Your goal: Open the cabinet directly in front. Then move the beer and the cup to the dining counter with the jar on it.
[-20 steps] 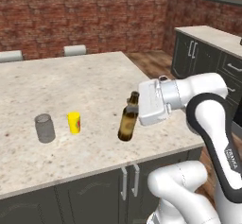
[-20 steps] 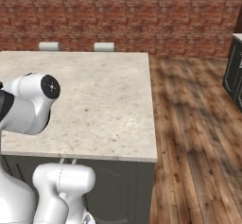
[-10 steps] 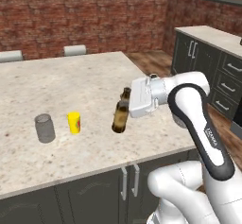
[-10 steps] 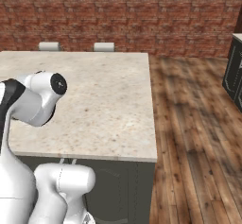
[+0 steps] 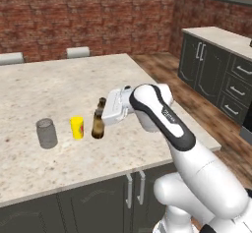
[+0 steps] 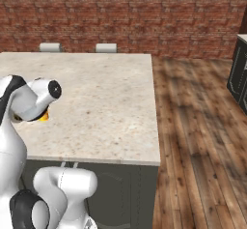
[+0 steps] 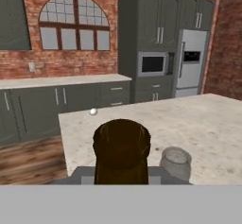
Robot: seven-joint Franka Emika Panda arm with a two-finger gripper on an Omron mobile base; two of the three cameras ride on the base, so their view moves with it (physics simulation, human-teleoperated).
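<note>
Jar [image 5: 47, 133] is standing farthest left on the beige counter [image 5: 59, 89], with the yellow cup [image 5: 77, 128] sitting just to its right. Beside the cup, the beer [image 5: 98, 124] is held upright with its base just above the stone, and the claw [image 5: 104, 115] is reaching in from the right, clamping closed around the bottle's upper body.

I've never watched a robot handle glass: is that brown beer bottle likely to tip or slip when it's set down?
Probably somewhat tippy: the beer is tall and slim with a narrow base. Its smooth glass looks slippery, so the gripper, shut on its upper body, likely needs a firm hold. The dining counter looks flat and hard, so it should stand steady if released upright, though a knock might crack it.
</note>
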